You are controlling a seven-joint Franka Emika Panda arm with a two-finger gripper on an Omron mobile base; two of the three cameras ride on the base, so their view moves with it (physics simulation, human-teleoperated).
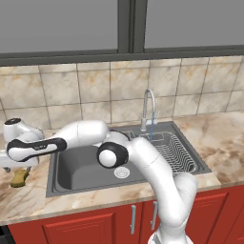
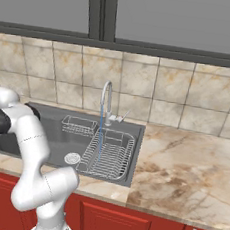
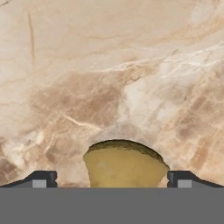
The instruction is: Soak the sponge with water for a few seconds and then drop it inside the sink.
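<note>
On the counter (image 1: 28, 200) to the left of the sink (image 1: 86, 167), the gripper (image 3: 112, 179) is being held wide open above the sponge (image 3: 124, 165). In the hand view the two dark fingertips (image 3: 41, 178) are being seen far apart, one at each side of the sponge, and nothing is being gripped between them; whether the pads are touching the sponge's sides cannot be told. The sponge is lying flat on the marbled stone, and in the left base view it is being seen just under the white hand, about midway between the front and back of the counter and a short way from the sink's left rim.

In the sink, the water (image 2: 100, 130) is being poured in a thin pale stream from the curved faucet (image 2: 107, 103) into the right part of the basin, where a wire dish rack (image 2: 110, 154) is being kept. A small wire basket (image 2: 79, 125) is resting at the back of the basin. The round drain (image 1: 122, 172) is lying on the bare dark floor of the left part. Bare stone is being shown above and beside the sponge in the hand view
</note>
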